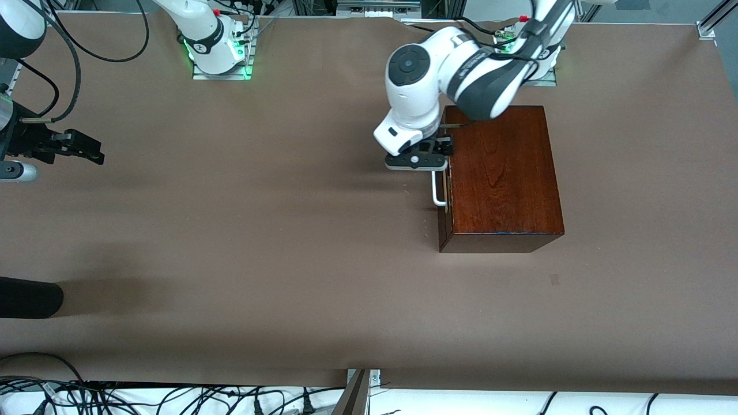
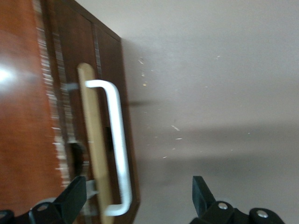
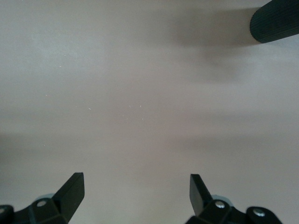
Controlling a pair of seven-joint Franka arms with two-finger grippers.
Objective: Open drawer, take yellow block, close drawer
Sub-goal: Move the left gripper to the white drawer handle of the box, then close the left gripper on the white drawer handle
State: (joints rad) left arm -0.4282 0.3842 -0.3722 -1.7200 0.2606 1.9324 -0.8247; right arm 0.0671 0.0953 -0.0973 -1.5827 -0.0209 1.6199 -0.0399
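Observation:
A glossy mahogany box (image 1: 501,178) stands at the left arm's end of the table. Its drawer (image 2: 96,140) shows a thin pale wood strip between the box top and the dark front. The white bar handle (image 1: 437,193) (image 2: 119,140) faces the table's middle. My left gripper (image 1: 418,160) (image 2: 138,193) hangs open over the end of the handle nearest the arms' bases. That end lies between the fingers (image 2: 74,196), and I see no contact. My right gripper (image 1: 86,150) (image 3: 137,189) waits open over bare table at the right arm's end. The yellow block is hidden.
A black ribbed cylinder (image 1: 29,297) (image 3: 275,21) juts over the table at the right arm's end, nearer the front camera than my right gripper. Cables (image 1: 173,397) lie along the table's front edge. Brown covering (image 1: 259,230) spans the middle.

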